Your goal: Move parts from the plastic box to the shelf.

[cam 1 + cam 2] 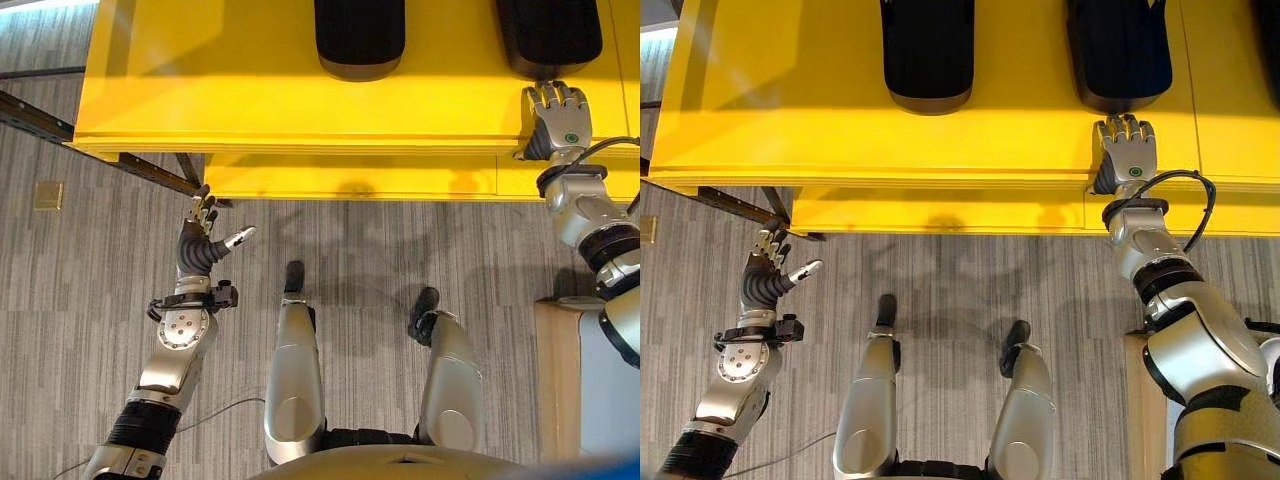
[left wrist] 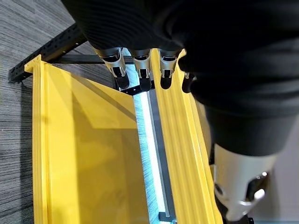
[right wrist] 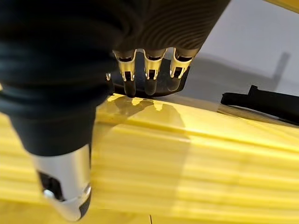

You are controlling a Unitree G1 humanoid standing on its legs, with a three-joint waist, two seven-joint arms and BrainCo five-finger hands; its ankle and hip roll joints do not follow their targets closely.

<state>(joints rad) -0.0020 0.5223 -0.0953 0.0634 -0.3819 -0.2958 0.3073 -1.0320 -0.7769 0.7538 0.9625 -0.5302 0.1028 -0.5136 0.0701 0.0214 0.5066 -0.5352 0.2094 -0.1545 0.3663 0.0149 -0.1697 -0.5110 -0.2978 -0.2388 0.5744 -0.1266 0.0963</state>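
The right robot hand (image 1: 1127, 152) lies flat on the front edge of the yellow shelf (image 1: 250, 90), at about 2 o'clock in the head views, its fingers straight and spread, fingertips (image 3: 151, 79) just short of a black part (image 1: 1119, 50) that rests on the shelf top. In the right wrist view the fingertips appear close to, perhaps touching, the near end of that part, though contact cannot be made out for certain. A second black part (image 1: 359, 35) sits on the same shelf at 12 o'clock, well apart from the first. The left robot hand (image 1: 203, 240) hangs at 9 o'clock over the grey carpeted floor (image 1: 90, 300), below the shelf's front edge, fingers relaxed and open with the thumb set out to the side, holding nothing. Its wrist view looks along the yellow shelf edges and a black metal frame rail (image 2: 46, 51) beneath them.
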